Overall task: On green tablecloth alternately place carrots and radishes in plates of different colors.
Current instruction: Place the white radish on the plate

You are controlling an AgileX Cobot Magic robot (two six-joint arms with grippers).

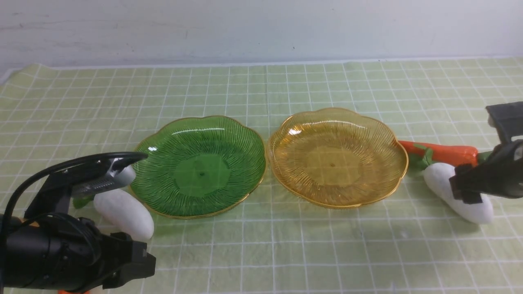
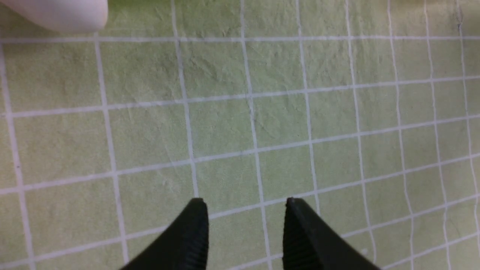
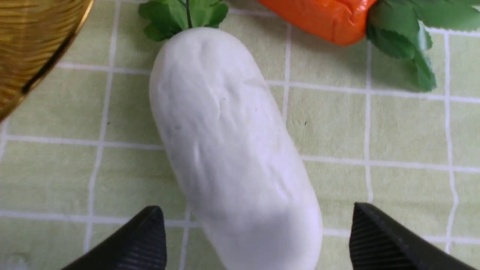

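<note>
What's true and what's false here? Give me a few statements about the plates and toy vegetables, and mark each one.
1. The translucent green ribbed plate is empty. True.
2. The orange toy carrot lies in the translucent amber-yellow ribbed plate. False: it lies on the pale green gridded tablecloth beside that plate.
3. The right end effector is open, with a white toy radish between its jaws. True.
4. The left end effector grips a radish. False: it is open over bare tablecloth.
</note>
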